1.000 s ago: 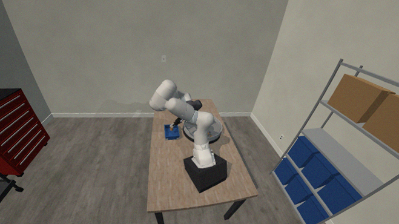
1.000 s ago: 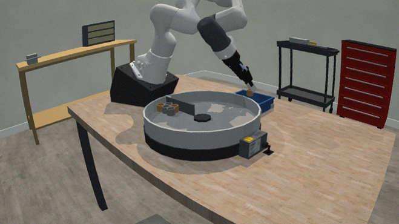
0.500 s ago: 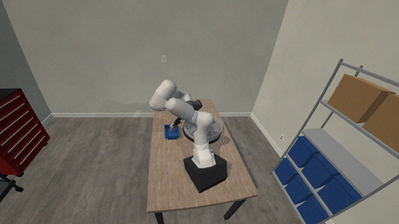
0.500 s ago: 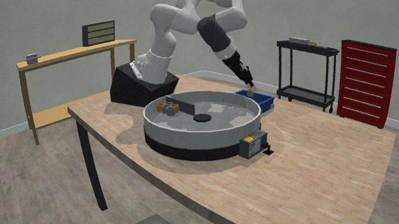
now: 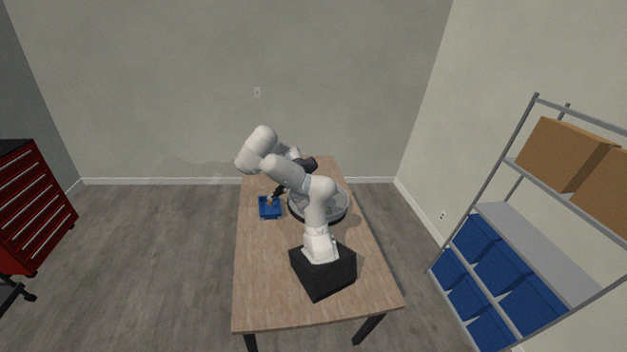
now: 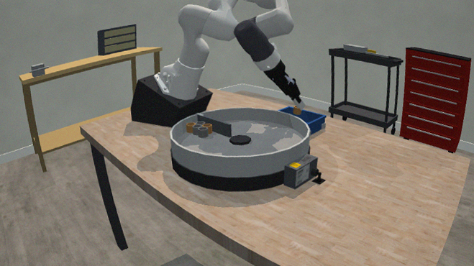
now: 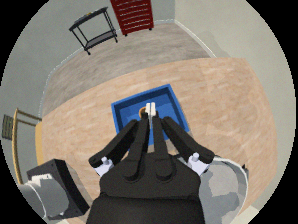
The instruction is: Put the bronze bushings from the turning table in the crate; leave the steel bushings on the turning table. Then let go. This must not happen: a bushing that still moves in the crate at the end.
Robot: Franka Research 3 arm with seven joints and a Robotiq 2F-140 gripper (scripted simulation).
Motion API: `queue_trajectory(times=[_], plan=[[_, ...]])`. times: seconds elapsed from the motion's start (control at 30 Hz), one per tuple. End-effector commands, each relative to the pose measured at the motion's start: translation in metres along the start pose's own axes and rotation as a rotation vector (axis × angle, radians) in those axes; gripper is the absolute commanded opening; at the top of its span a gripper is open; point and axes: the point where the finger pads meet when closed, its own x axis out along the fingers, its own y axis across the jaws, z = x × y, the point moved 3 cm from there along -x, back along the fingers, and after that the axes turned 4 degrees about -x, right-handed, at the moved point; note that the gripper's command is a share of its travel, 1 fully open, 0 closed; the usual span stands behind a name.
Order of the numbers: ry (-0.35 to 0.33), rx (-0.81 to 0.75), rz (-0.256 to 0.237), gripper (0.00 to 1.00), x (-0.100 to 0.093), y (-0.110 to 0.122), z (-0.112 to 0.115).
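Observation:
My gripper (image 5: 272, 197) (image 6: 299, 105) (image 7: 151, 108) is shut on a bronze bushing (image 5: 270, 203) (image 6: 297, 110) (image 7: 143, 110), gripping it by its thin wall. The bushing hangs tilted at the fingertips, over the blue crate (image 5: 270, 215) (image 6: 317, 124) (image 7: 179, 108), low near its rim. The crate's floor is partly hidden. On the grey turning table (image 6: 233, 166) (image 7: 225, 201), a cluster stands beside the divider: a bronze bushing (image 6: 190, 127) at the left, another bronze bushing (image 6: 208, 128) at the right, and grey steel bushings, one steel bushing (image 6: 203, 132) in front, between and behind them.
A dark divider (image 6: 215, 124) stands inside the turning table, near its black hub (image 6: 239, 139). A control box (image 6: 300, 171) sits at the turning table's outer side. The arm's black base block (image 5: 323, 273) (image 6: 169, 102) stands on the wooden table (image 5: 268, 290) (image 6: 378, 197).

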Motion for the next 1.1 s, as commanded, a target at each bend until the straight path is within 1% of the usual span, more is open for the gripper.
queue_trajectory(times=[0.0,0.43,0.9,1.07], plan=[[0.002,-0.004,0.002,0.00,0.000,0.001,0.000],[0.002,-0.004,0.002,0.00,0.006,0.001,0.004],[0.002,-0.004,0.002,0.00,0.025,0.000,0.020],[0.002,-0.004,0.002,0.00,0.028,0.000,0.022]])
